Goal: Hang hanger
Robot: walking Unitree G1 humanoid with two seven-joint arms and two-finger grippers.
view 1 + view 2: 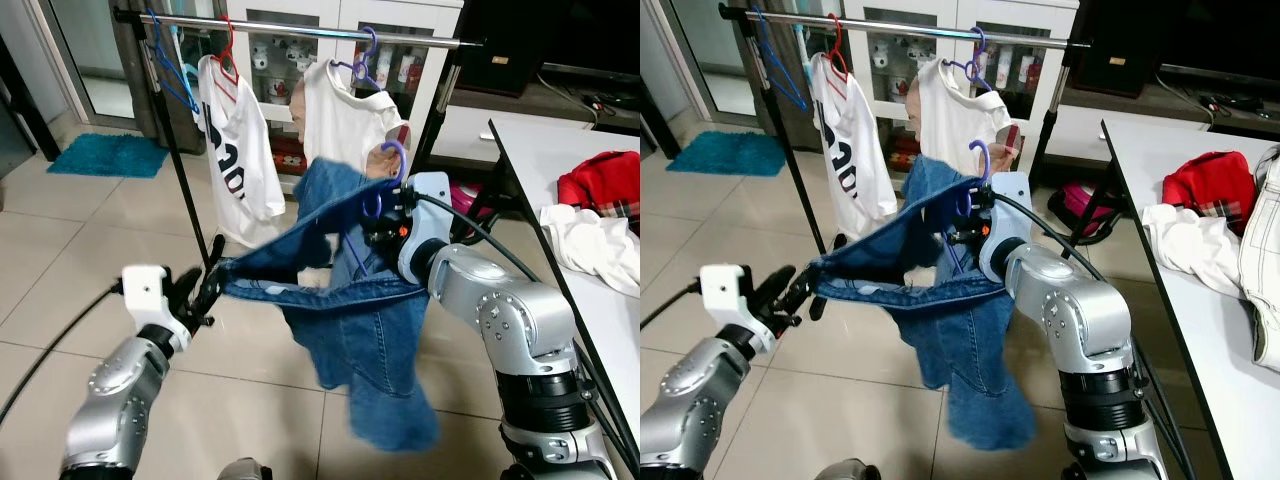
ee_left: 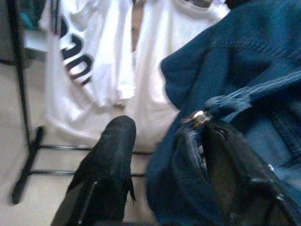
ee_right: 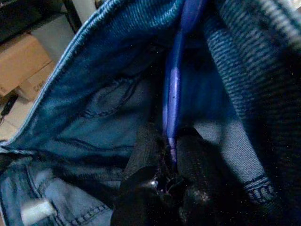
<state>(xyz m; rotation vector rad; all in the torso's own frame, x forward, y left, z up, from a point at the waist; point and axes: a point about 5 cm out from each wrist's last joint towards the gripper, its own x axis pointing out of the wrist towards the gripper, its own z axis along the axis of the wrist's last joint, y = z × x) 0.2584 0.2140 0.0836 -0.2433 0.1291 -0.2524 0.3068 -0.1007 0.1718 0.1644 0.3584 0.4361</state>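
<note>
Nearest to us, our left gripper (image 1: 205, 285) has its fingers open, one hooked inside one end of the waistband of the blue jeans (image 1: 375, 340), with the other black finger (image 2: 106, 165) showing free beside the denim in the left wrist view. We judge the hooked finger is there to stretch the waistband taut and keep the garment from sliding off the hanger. Across from it, our right gripper (image 3: 164, 155) is pinched shut on the stem of the purple hanger (image 1: 385, 180), whose hook rises just above the bunched denim. The jeans are draped over that hanger, the legs dangling toward the tiled floor (image 1: 100, 250).

So the hanger sits low in front of the clothes rail (image 1: 300, 30), not yet on it. We judge the next move calls for raising the hook up to the bar.

Beyond, the rail already carries a white jersey (image 1: 240, 160) on a red hanger, a white T-shirt (image 1: 345, 120) on another purple hanger, and an empty blue hanger (image 1: 170, 70) near its left end. The T-shirt hangs right behind our hanger and may crowd the free stretch of bar. On the right, the table (image 1: 530, 150) carries a red garment (image 1: 605, 185) and white cloth (image 1: 590, 245) near its edge; a blue mat (image 1: 105, 155) lies far left.
</note>
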